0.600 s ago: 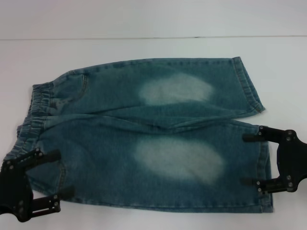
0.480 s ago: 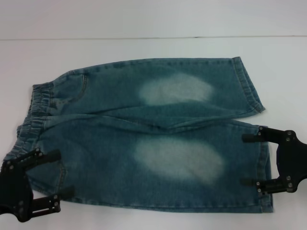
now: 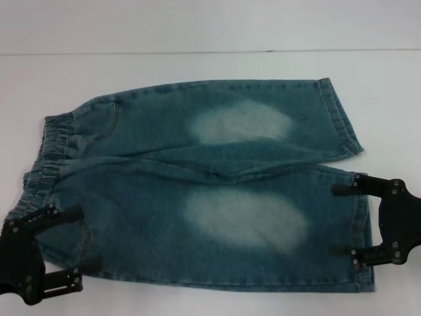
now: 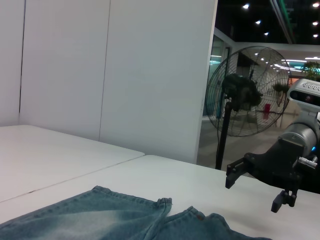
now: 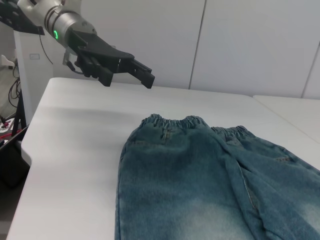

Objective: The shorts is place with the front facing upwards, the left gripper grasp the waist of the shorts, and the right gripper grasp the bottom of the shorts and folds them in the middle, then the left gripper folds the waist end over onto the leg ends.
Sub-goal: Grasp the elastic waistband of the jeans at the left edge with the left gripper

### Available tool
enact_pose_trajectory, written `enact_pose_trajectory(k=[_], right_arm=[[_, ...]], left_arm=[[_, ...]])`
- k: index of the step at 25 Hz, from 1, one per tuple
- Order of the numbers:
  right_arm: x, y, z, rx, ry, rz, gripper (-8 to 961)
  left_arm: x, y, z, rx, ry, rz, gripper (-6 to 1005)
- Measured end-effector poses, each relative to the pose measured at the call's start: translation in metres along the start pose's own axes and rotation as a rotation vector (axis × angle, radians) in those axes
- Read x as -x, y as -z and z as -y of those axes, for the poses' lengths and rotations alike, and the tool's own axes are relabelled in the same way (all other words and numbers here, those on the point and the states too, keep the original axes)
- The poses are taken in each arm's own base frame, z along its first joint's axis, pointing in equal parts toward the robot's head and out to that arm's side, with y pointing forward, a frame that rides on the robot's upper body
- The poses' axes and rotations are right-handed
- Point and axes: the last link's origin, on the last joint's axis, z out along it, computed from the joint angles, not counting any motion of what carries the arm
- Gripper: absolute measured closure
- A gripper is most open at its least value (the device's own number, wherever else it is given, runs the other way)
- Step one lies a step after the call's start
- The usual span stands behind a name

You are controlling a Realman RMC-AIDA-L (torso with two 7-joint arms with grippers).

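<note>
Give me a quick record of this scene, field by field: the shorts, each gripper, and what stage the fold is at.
shorts: the shorts lie flat and unfolded on the white table, front up
waist: the waist of the shorts is on the robot's left
leg ends: the leg ends are on the robot's right
left gripper: the left gripper is open, at the near waist corner, not gripping
right gripper: the right gripper is open, at the near leg hem, not gripping
stage: no grasp yet, fold not begun

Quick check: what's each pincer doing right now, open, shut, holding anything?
Left pincer: open, empty, over the waist corner of the shorts.
Right pincer: open, empty, over the near leg hem.
</note>
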Motion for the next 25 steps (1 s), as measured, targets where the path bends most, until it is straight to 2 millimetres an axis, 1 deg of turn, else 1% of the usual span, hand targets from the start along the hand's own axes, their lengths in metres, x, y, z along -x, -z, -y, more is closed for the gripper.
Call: enact_pose_trajectory(k=[3,6,10,13,15,19,25], right_arm=[[0.0,0.0,0.0,-0.001,0.0,0.0,9],[0.001,0.001,0.0,-0.004,0.0,0.005,9],[0.001,0.002,0.001,-0.007,0.002,0.004,9],[0.001,0.001,0.002,-0.008,0.003,0.003,9],[0.001,0.0,0.002,-0.007,0.004,0.003,9],[0.001,0.001,0.003,-0.009,0.003,0.003,8],[0.002,0.001,0.003,-0.011,0.0,0.002,8]], left_arm=[[-0.002,0.002,0.002,-0.01,0.012,0.001,127],[-0.009,0.012,0.011,-0.061,0.057,0.025,127],[-0.025,0.029,0.032,-0.165,0.158,0.136,127],[-0.033,0.035,0.044,-0.231,0.209,0.234,129],[-0.036,0.035,0.052,-0.277,0.233,0.31,131],[-0.032,0.031,0.065,-0.366,0.23,0.442,140],[-0.024,0.022,0.073,-0.407,0.212,0.506,153]])
